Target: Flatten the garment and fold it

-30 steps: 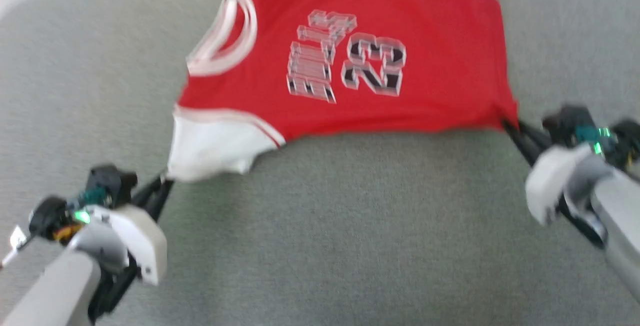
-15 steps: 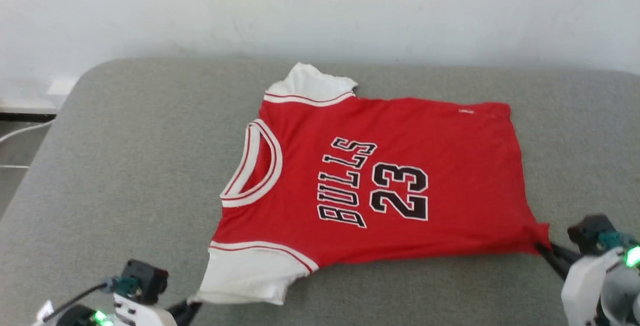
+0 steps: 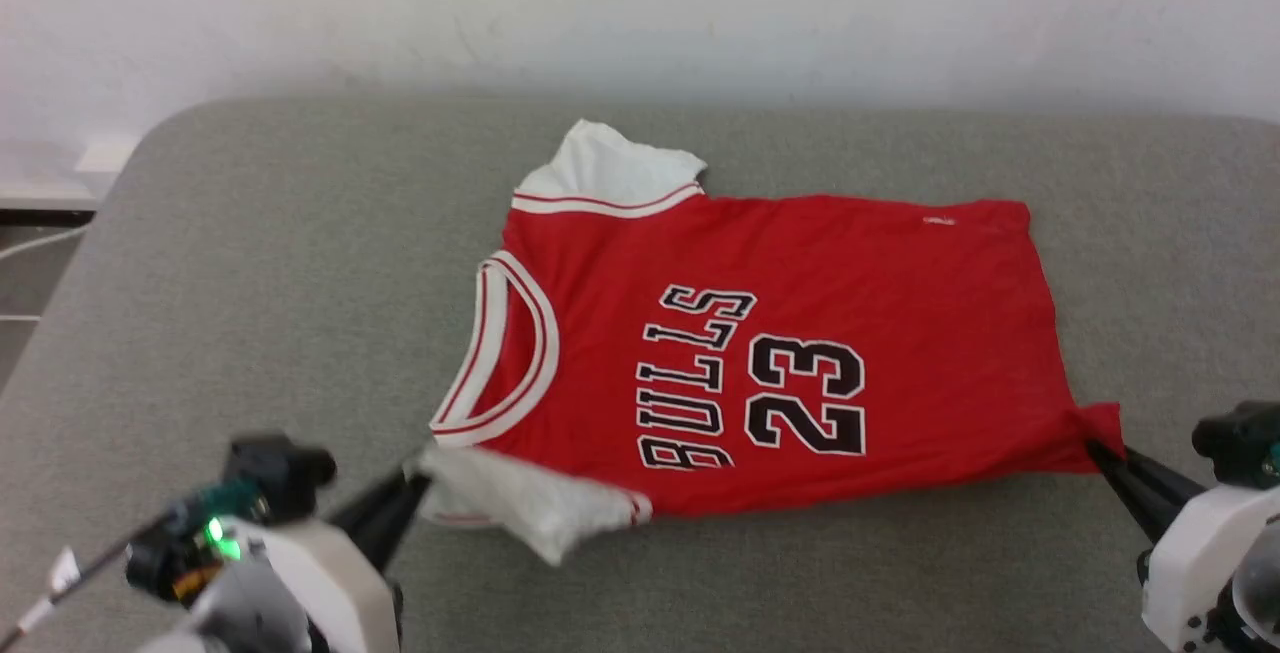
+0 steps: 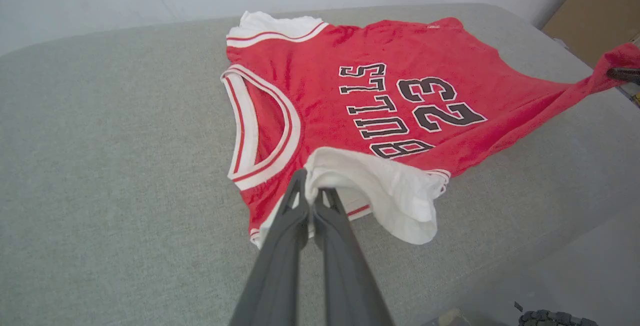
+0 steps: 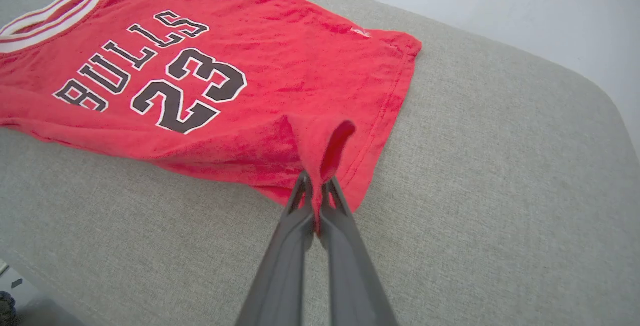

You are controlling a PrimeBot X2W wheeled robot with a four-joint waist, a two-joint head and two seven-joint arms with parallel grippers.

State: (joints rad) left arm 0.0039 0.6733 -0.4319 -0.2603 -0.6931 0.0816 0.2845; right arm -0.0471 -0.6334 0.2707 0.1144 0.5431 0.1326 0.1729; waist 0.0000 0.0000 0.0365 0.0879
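Two grippers pinched shut: left gripper [image 3: 415, 476] on white sleeve [image 3: 520, 505] of Bulls jersey [image 3: 900, 313], right gripper [image 3: 1094, 449] on hem corner [image 3: 1102, 423]. Sleeve, flat moments ago, now lifted; near-edge fold likely starting.

Jersey T-shirt [image 3: 920, 313]: red knit cloth, matt, with a slightly fuzzy nap in the wrist views. Sleeve [image 3: 520, 503]: white cloth, matt, soft. Lettering [image 3: 800, 393]: black print with white outline, flat, matt. Work surface [image 3: 250, 283]: grey woven fabric cover, coarse weave, matt. Left gripper [image 3: 415, 478] and right gripper [image 3: 1095, 448]: fingers [image 4: 280, 266] dark grey, smooth, matt, plastic-looking. Wrist housings [image 3: 330, 573]: white, smooth, slightly glossy plastic.
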